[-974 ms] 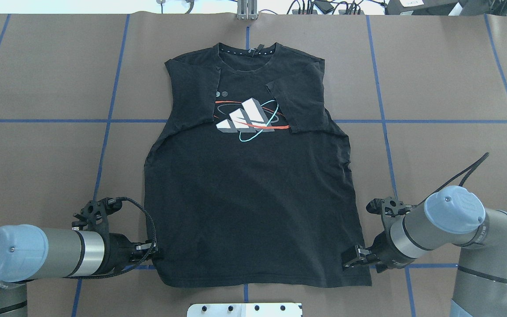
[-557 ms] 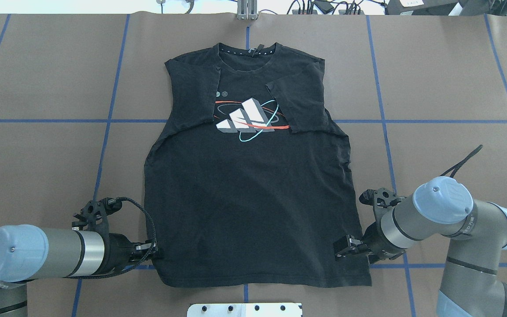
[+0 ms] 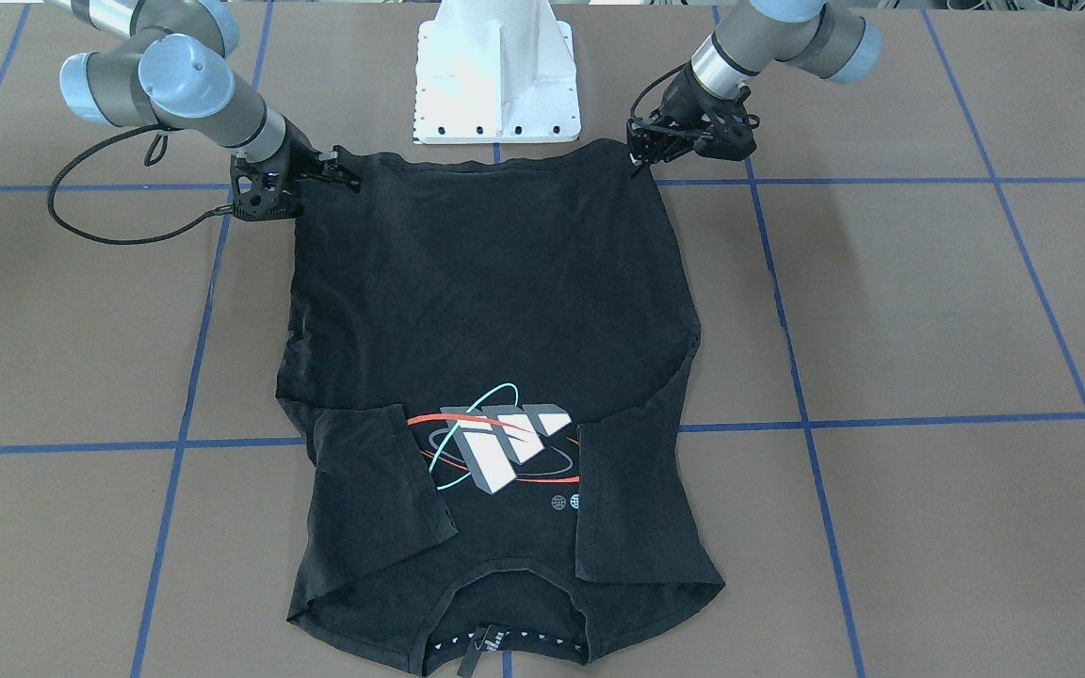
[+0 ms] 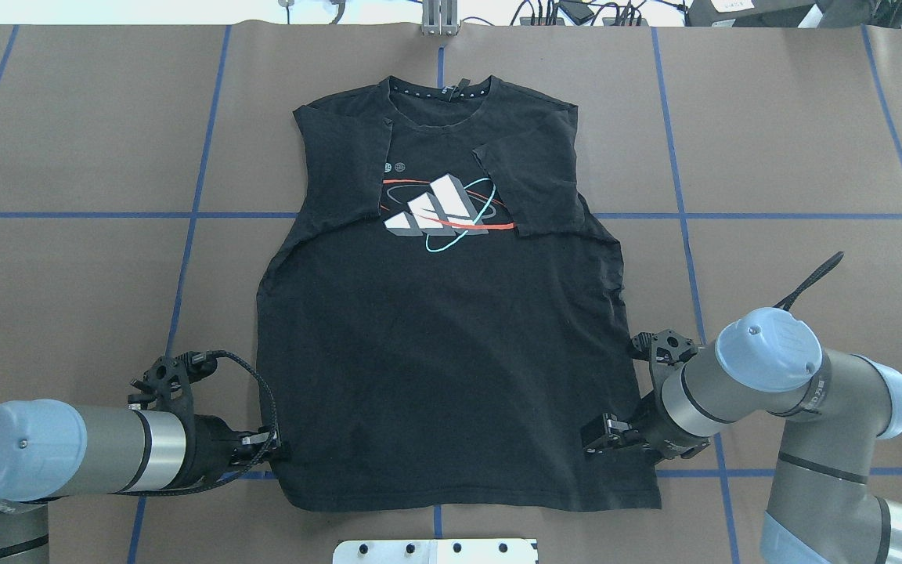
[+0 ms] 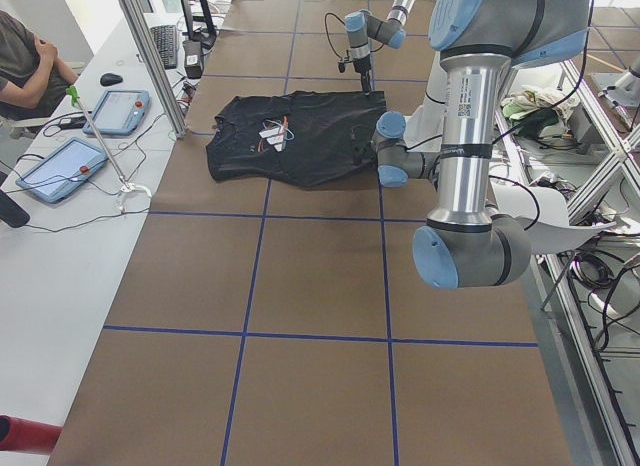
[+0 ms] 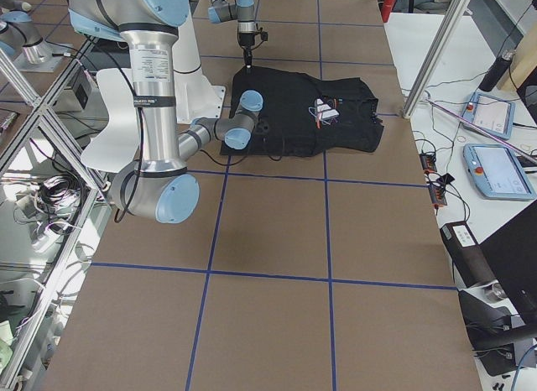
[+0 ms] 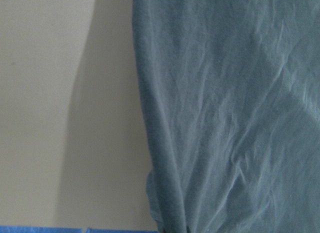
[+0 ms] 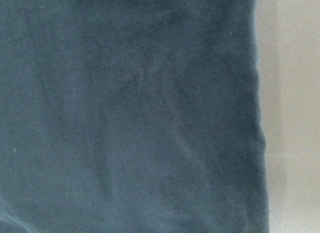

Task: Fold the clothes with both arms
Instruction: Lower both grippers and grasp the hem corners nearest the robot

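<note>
The black T-shirt (image 4: 451, 352) lies flat and face up, collar at the far side, both short sleeves folded in over the chest graphic (image 4: 439, 211); it also shows in the front-facing view (image 3: 486, 311). My left gripper (image 4: 273, 453) sits low at the shirt's left hem corner. The left wrist view shows the cloth edge (image 7: 155, 193) puckered there, so it looks shut on the hem. My right gripper (image 4: 598, 439) is over the shirt's right side just above the hem. Its fingers look apart and the cloth under it lies smooth. No fingers show in either wrist view.
The brown table cover (image 4: 811, 157) has blue tape lines. The white pedestal base (image 3: 497, 75) stands just behind the hem. Cables lie along the table's far edge (image 4: 576, 12). Tablets and an operator are beside the table in the left side view (image 5: 60, 166).
My right gripper has moved inward and a little toward the collar, from the shirt's right edge to over the cloth. The shirt's corner has not shifted. The left arm has not moved.
</note>
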Tool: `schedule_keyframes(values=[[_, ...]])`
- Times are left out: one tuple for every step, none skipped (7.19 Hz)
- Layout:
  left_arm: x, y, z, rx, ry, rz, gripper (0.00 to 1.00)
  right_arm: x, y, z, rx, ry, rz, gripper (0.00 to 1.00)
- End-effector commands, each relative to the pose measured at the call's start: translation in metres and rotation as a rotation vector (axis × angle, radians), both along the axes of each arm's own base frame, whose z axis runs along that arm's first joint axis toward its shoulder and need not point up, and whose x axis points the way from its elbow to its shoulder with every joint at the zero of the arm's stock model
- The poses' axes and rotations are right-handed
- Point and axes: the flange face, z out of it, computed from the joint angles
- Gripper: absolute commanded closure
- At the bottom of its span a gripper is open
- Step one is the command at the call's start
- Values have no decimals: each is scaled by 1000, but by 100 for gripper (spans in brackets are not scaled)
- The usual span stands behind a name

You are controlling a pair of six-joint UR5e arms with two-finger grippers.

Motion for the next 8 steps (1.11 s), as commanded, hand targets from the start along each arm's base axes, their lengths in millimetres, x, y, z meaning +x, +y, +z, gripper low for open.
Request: schedule_keyframes(values=[[1,0,-1,1,2,1,100,8,-3,10,-2,17,8,1],[1,0,-3,1,5,1,100,8,-2,15,-5,26,8,1],[1,0,-3,1,5,1,100,10,1,20,-8,36,6,1],[1,0,-3,2,5,-1,100,10,2,20,-11,37,5,1],[1,0,-3,2,7,-1,100,7,4,19,-6,39,12,9],[1,0,-4,3,8,-1,100,3,8,20,12,46,21,19],[1,0,-4,2,8,1,100,0,12,20,12,46,12,27],[1,0,-4,3,8,-1,100,1,12,20,12,45,12,42]])
